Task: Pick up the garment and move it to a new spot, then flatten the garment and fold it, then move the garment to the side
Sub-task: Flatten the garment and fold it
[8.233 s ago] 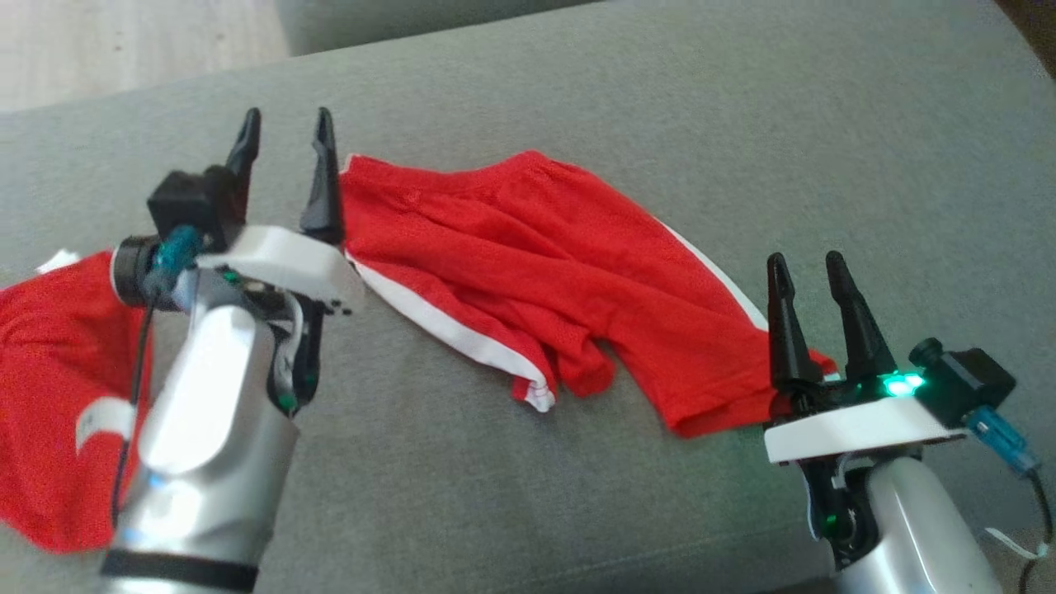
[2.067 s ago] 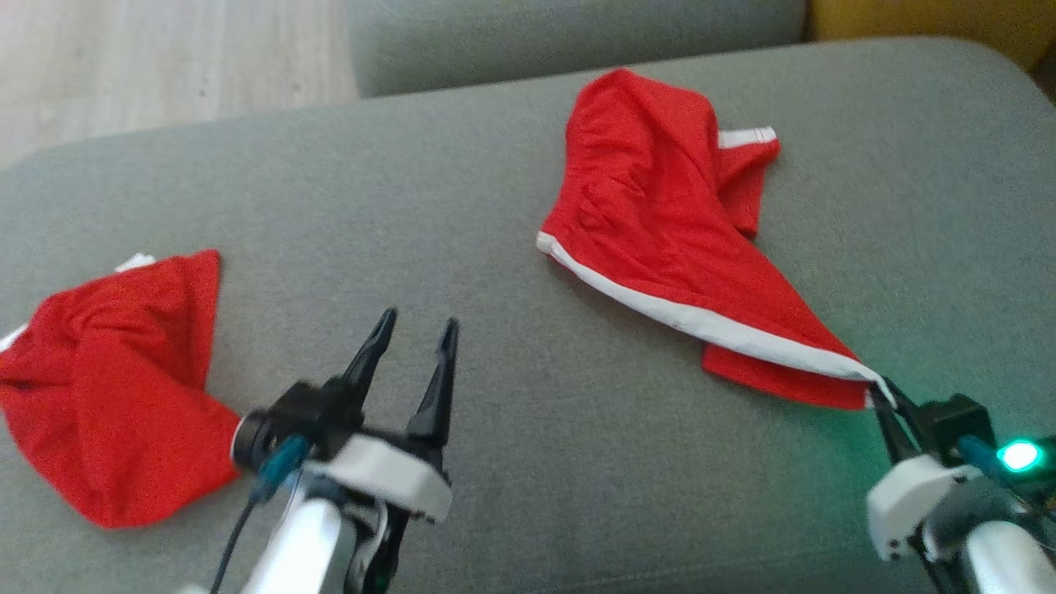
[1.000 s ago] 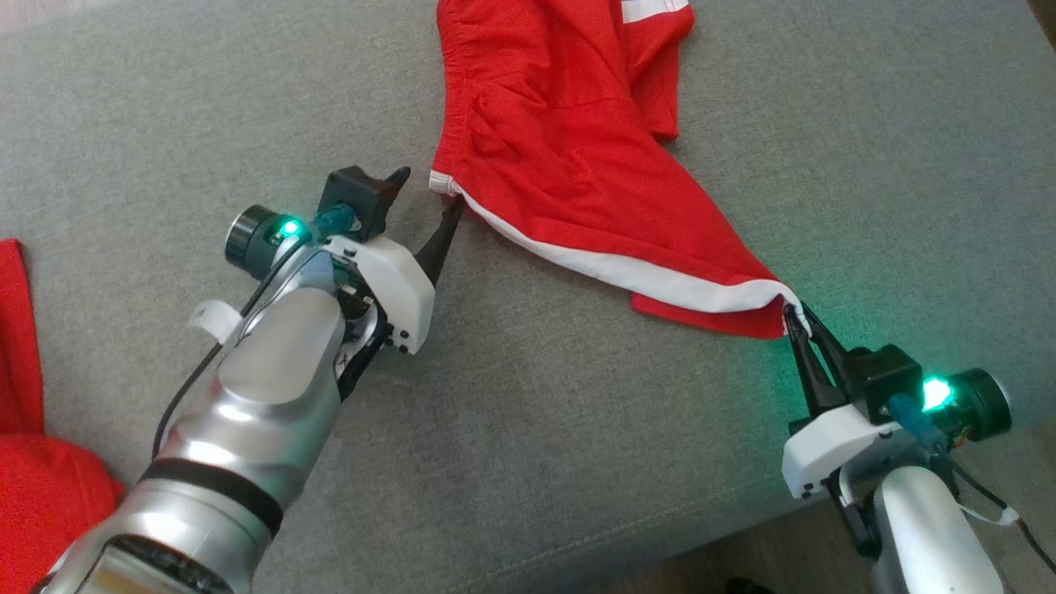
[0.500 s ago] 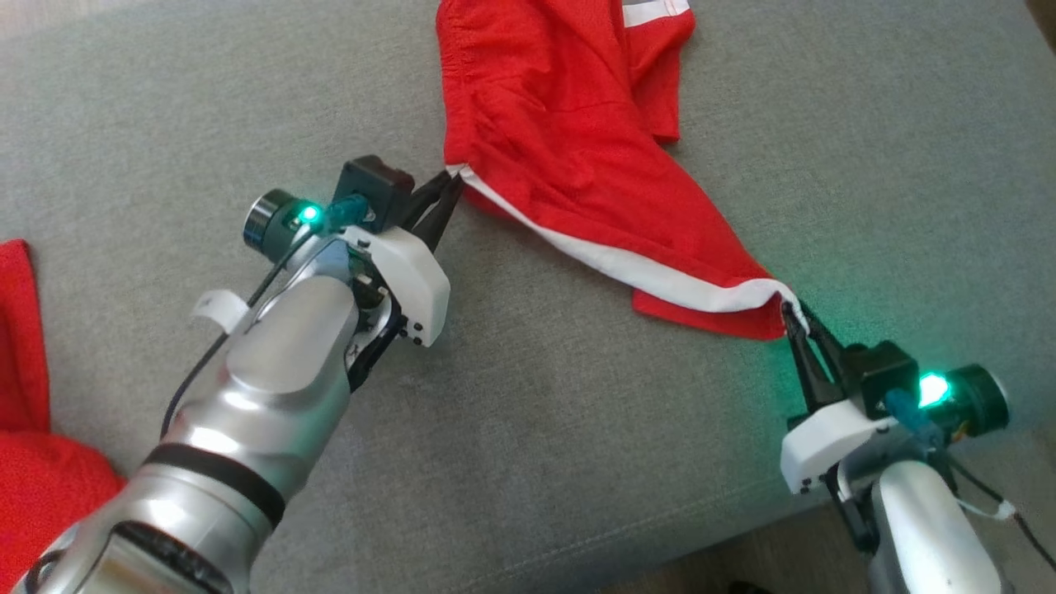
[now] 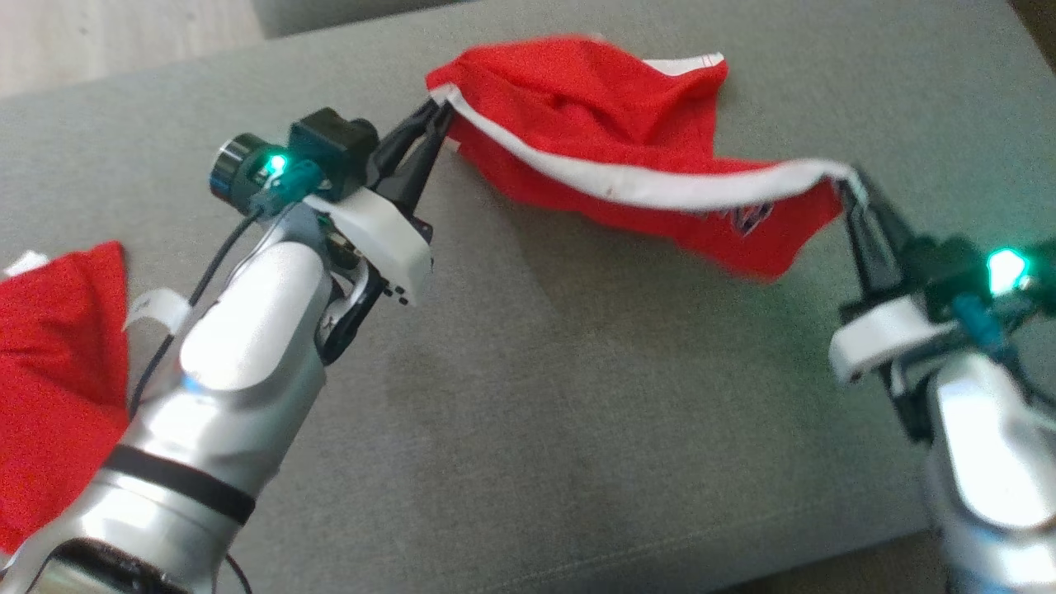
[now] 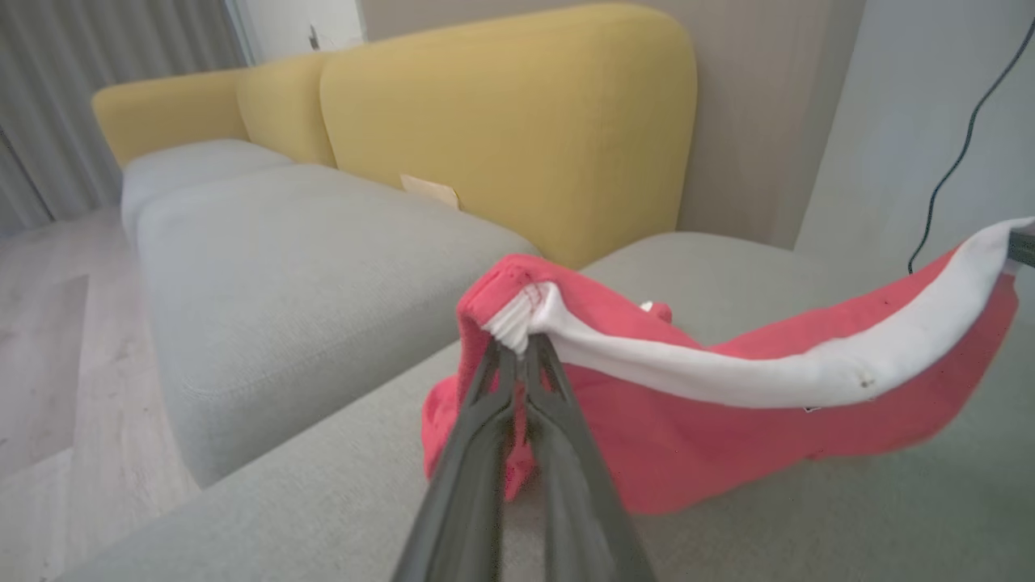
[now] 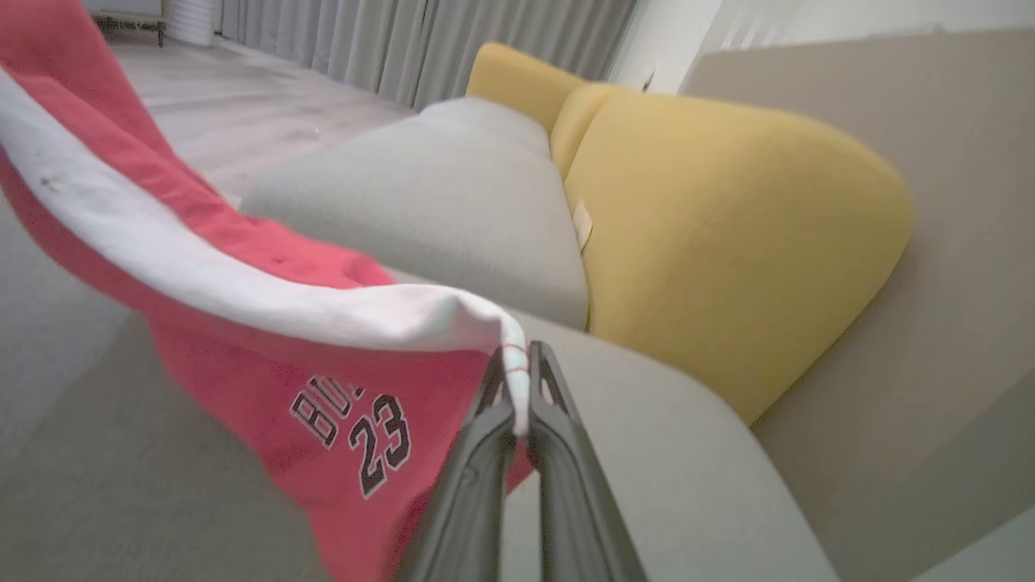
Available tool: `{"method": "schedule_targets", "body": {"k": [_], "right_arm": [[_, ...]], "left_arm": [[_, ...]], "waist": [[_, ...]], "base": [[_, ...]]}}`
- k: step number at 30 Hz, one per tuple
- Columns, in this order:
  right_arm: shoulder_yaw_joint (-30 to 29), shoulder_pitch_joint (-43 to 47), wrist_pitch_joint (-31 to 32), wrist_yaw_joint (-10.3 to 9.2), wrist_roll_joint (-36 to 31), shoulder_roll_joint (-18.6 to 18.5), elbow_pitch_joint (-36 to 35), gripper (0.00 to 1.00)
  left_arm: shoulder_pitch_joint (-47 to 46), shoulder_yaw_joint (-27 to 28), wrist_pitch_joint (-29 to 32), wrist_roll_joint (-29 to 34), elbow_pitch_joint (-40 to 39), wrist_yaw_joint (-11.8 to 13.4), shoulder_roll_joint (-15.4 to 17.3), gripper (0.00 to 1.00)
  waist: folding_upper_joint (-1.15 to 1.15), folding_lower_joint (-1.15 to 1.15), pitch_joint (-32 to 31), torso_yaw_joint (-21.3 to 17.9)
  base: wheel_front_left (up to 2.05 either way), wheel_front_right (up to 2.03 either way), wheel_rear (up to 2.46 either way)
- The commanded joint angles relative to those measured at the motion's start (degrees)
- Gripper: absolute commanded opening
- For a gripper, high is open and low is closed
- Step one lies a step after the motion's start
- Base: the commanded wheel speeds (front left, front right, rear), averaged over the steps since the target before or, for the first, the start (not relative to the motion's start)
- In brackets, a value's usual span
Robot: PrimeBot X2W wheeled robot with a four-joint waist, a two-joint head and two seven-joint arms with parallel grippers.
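Observation:
The garment [image 5: 594,124] is a pair of red shorts with a white band along one edge, strung between both grippers above the grey sofa seat [image 5: 577,396]. My left gripper [image 5: 437,111] is shut on the band's left end [image 6: 517,319]. My right gripper [image 5: 850,186] is shut on the band's right end [image 7: 513,347]. The cloth [image 7: 340,420] sags below the band, showing a dark print with the number 23. Its far part [image 5: 685,70] still trails on the cushion.
A second red garment [image 5: 49,363] lies on the seat at the left, beside my left forearm. Yellow backrest cushions [image 6: 501,113] and another grey seat [image 6: 283,267] stand beyond. Wooden floor [image 5: 115,33] shows past the seat's far edge.
My left gripper has shut on the white band's left end. Both grippers have lifted the garment off the seat, stretching the band between them. The head camera has also shifted.

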Motion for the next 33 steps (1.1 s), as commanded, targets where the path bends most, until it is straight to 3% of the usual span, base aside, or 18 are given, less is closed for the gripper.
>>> {"method": "schedule_targets", "body": {"k": [1, 7, 18, 26, 33], "right_arm": [[1.73, -3.46, -0.33, -0.05, 0.70, -1.65, -2.42, 0.00], [6.41, -11.63, -0.21, -0.05, 2.92, -6.49, -0.73, 0.00], [12.20, -19.03, -0.72, -0.05, 6.54, -10.46, 2.29, 0.00], [12.60, -12.14, 4.59, -0.05, 11.04, -12.82, -5.90, 0.00], [12.70, -10.31, 12.55, -0.05, 13.39, -15.68, -15.96, 0.00]], "left_arm": [[-1.52, 3.25, -0.70, 0.65, -3.40, 0.54, 2.16, 0.00], [-0.95, 6.86, -0.71, 1.34, -9.03, 0.98, 3.66, 0.00], [-0.29, 8.67, 0.95, 0.91, -15.61, 1.94, 6.69, 0.00], [8.20, 9.69, 8.24, -1.51, -28.05, 4.42, 12.41, 0.00], [10.76, 11.12, 15.19, -2.91, -38.48, 6.03, 17.30, 0.00]], "waist": [[0.00, 0.00, -2.60, 1.99], [0.00, 0.00, -7.27, 4.53], [0.00, 0.00, -13.86, 7.91], [0.00, 0.00, -15.61, 8.91], [0.00, 0.00, -12.07, 8.81]], "base": [[0.00, 0.00, 0.00], [0.00, 0.00, 0.00], [0.00, 0.00, 0.00], [0.00, 0.00, 0.00], [0.00, 0.00, 0.00]]}}
